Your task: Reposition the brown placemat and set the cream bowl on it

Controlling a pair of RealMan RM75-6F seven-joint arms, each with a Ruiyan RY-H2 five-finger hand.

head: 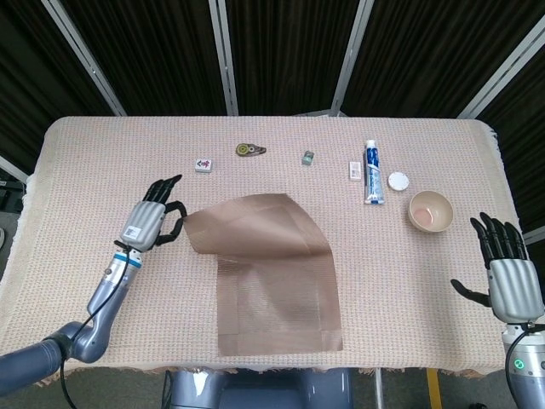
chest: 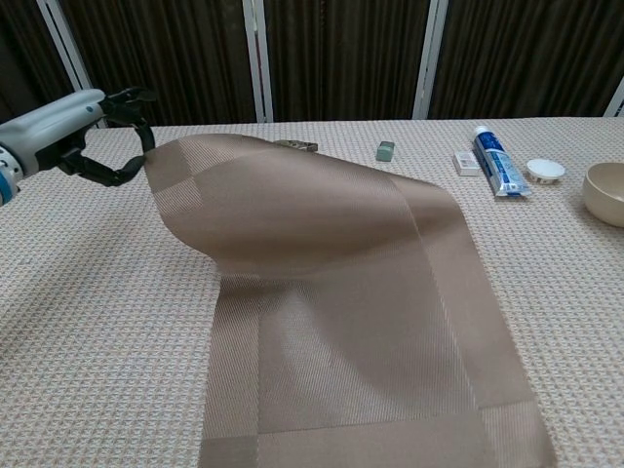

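- Task progress, as we judge it: step 1 is underway. Brown placemat (head: 272, 273) is mid-move, not yet laid flat; the bowl step isn't started.
- Our left hand (head: 152, 223) pinches the mat's far-left corner between thumb and fingers (chest: 136, 97), w/ that corner raised off the surface (head: 102, 162) and out to the left.
- The mat's upper part arches up in a fold; its near edge lies on the surface by the front edge. The mat hangs skewed and isn't square to the surface.
- Cream bowl (head: 430, 210) sits upright at the far right, well apart from the mat, near the toothpaste tube (head: 372, 172) and a small white lid (head: 398, 181).
- Our right hand (head: 509, 273) hovers off the right edge, near the bowl but not touching it, fingers spread, holding nothing.
- Left to do: lay the mat flat in its new spot, let go, then the right hand takes the bowl and sets it on the mat.
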